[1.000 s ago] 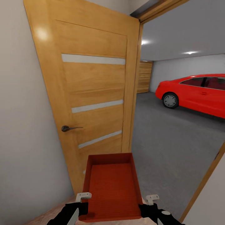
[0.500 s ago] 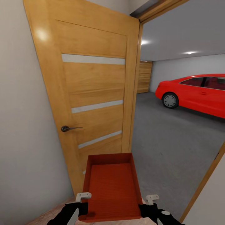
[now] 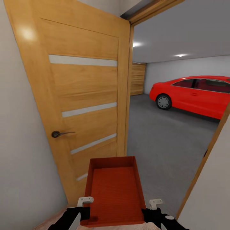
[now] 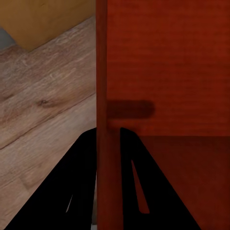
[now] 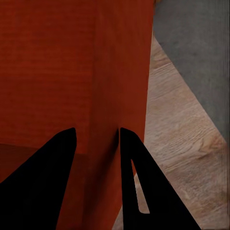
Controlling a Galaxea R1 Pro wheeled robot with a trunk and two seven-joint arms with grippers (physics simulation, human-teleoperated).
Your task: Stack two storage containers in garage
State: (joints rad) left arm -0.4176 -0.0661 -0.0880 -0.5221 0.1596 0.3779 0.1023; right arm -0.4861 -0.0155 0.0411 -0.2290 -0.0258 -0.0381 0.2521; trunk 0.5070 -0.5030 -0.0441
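Observation:
One red-orange open-top storage container (image 3: 114, 190) hangs low in front of me, held level between both arms. My left gripper (image 3: 82, 209) is shut on its left wall, and the left wrist view shows the fingers straddling that thin wall (image 4: 106, 132). On the opposite wall my right gripper (image 3: 154, 209) is shut the same way (image 5: 96, 130). The bin's inside (image 4: 167, 62) (image 5: 57, 57) is empty. Through the doorway ahead lies the garage with its dark grey concrete floor (image 3: 166, 137). The living room is out of view.
An open wooden door (image 3: 80, 95) with a lever handle (image 3: 60, 134) stands close on my left. The door frame's right post (image 3: 204, 156) and a white wall edge the opening. A red car (image 3: 195, 94) is parked at the garage's far right. Wood-plank flooring (image 4: 38, 105) lies under the bin.
The whole picture has slid left, so the camera has turned right toward the doorway. The container and both grippers hold the same pose in front of me.

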